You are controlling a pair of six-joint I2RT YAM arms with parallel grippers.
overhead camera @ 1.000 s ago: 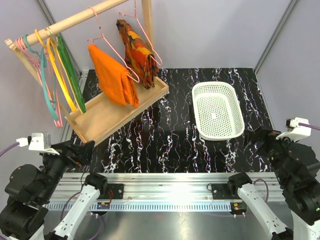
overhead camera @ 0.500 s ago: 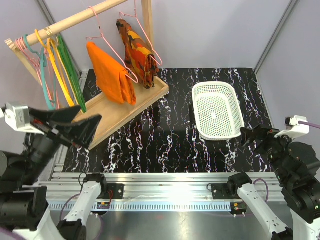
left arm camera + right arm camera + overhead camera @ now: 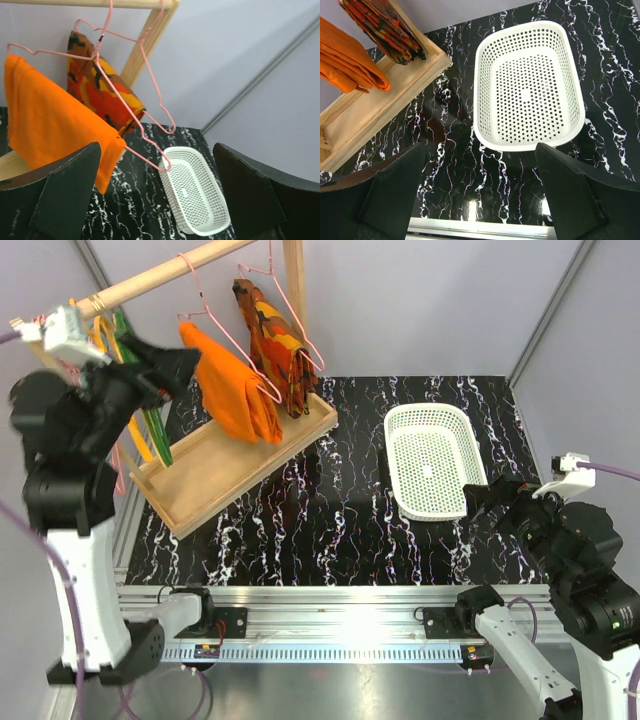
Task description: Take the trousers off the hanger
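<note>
**Orange trousers on pink hanger, not yet gripped**

Top view: trousers (image 3: 232, 390) hang folded below the wooden rail (image 3: 150, 280), free to be pulled off. The left fingers (image 3: 175, 362) sit just beside them, spread wide and empty.

Left wrist: the hanger (image 3: 60, 53) bar carries the cloth.

Right wrist: the right fingers (image 3: 390, 195) are wide and empty above the counter (image 3: 470, 190), near the basket (image 3: 479, 90), probably waiting.

No writing is legible.

no readable text, labels, brands or numbers anywhere in these views.
</note>
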